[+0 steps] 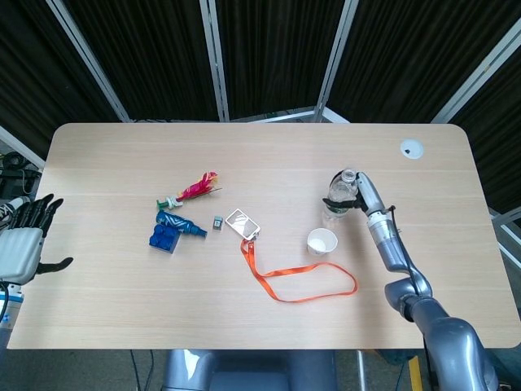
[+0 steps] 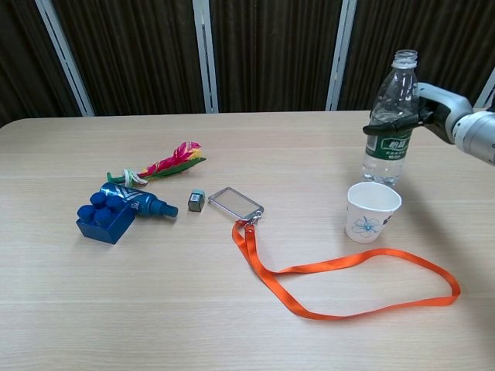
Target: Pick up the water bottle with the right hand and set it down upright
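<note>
A clear plastic water bottle [image 2: 390, 124] with a green label and no cap stands upright at the table's right side, just behind a paper cup [image 2: 372, 211]. My right hand [image 2: 434, 105] grips it from the right at label height, fingers wrapped around the upper body. The head view shows the bottle [image 1: 338, 199] and the right hand [image 1: 363, 194] from above. Whether the bottle's base touches the table I cannot tell. My left hand [image 1: 22, 242] hangs open beyond the table's left edge, holding nothing.
The paper cup [image 1: 322, 242] stands just in front of the bottle. An orange lanyard [image 2: 348, 270] with a card holder [image 2: 235, 202] loops across the middle. A blue brick [image 2: 104, 217], feather toy [image 2: 165, 164] and small cube [image 2: 196, 201] lie left. A white disc [image 1: 411, 147] sits far right.
</note>
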Robot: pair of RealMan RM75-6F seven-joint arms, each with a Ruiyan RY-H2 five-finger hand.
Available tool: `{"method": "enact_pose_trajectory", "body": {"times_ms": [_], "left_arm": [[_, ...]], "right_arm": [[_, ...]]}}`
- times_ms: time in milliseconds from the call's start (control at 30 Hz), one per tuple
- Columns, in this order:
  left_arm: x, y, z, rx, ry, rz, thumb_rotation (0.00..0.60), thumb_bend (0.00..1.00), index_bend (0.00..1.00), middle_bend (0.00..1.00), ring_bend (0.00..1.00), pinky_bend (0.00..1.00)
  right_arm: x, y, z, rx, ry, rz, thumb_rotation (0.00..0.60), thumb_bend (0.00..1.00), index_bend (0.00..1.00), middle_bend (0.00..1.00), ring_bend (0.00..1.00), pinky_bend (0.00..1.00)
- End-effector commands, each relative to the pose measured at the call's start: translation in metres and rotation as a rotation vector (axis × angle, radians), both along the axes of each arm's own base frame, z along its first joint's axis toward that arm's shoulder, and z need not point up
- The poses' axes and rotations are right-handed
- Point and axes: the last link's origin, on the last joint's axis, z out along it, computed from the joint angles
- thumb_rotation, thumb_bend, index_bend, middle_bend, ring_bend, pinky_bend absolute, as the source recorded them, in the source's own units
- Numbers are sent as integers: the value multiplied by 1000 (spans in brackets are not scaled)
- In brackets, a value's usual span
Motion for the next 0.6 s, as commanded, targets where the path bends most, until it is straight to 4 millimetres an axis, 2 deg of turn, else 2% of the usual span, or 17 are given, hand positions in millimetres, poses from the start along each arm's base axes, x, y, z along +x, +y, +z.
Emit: {"method": "enact_pose_trajectory", "body": {"times_ms": [33,200,333,467,500,600], "left_arm": [[2,-1,1,0,-6,-9,600,11,0,0,0,0],[7,-2,3,-4,-17,-35,600,11,0,0,0,0],[12,-4,6,-3,-34,-59,600,12,0,0,0,0],[16,-7,9,-5,-43,-68,600,11,0,0,0,0],[15,-9,8,-24,-42,-55,600,11,0,0,0,0],[16,-10,9,-37,-46,-47,600,12,0,0,0,0]], "right_arm": [[-5,0,21,-63,44,35,600,346,574,562,469,486],[-18,11,51,-133,152,102,600,346,574,562,469,486],[-30,29,72,-194,316,168,600,346,572,563,472,486],[-39,48,81,-235,525,232,600,348,560,573,485,493],[-40,57,82,-246,636,274,600,348,557,574,487,493],[-38,68,79,-267,732,306,600,355,556,575,490,495]]}}
